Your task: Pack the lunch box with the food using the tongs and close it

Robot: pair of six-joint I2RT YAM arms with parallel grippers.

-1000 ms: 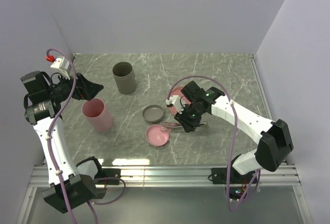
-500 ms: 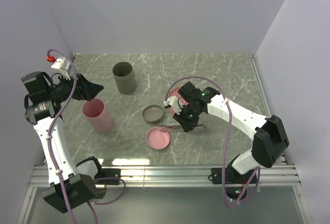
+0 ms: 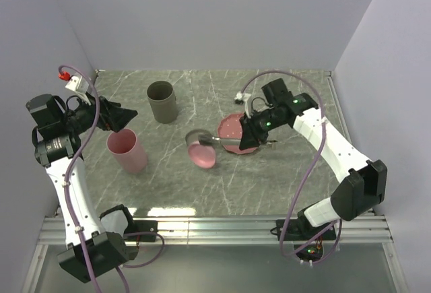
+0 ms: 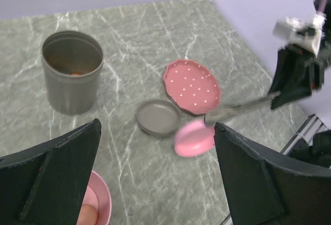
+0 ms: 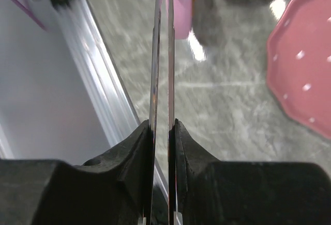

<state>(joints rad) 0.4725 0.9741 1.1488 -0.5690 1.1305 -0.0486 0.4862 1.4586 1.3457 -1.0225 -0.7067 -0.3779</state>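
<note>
The right gripper [image 5: 161,137] is clamped hard on the tongs [image 4: 243,107], their two arms squeezed almost together. At the tips hangs the pink lid [image 4: 194,138], apparently pinched by its rim, just beside the grey lid [image 4: 159,117] and near the dotted plate [image 4: 192,85]. The left gripper [image 3: 123,119] hovers wide apart and empty above the pink cup [image 3: 126,150].

As for the food, a peach piece [image 4: 89,213] sits inside the pink cup, and something orange [image 4: 76,73] shows at the bottom of the grey pot [image 4: 72,72]. So this looks like the closing stage, with the lid on its way to a container. The squeeze needs to stay firm, because a rim grip this thin could let the lid swing or slip. The lid should travel level, arrive centred over the mouth, and touch down before the tongs let go.

Compared with a second ago, the lid lay flat on the table [image 3: 283,185] nearer the front edge, with the gripper low over it and its jaws looser. Now the arm has swung back over the plate, taking the lid with it. The left arm has hardly budged.
</note>
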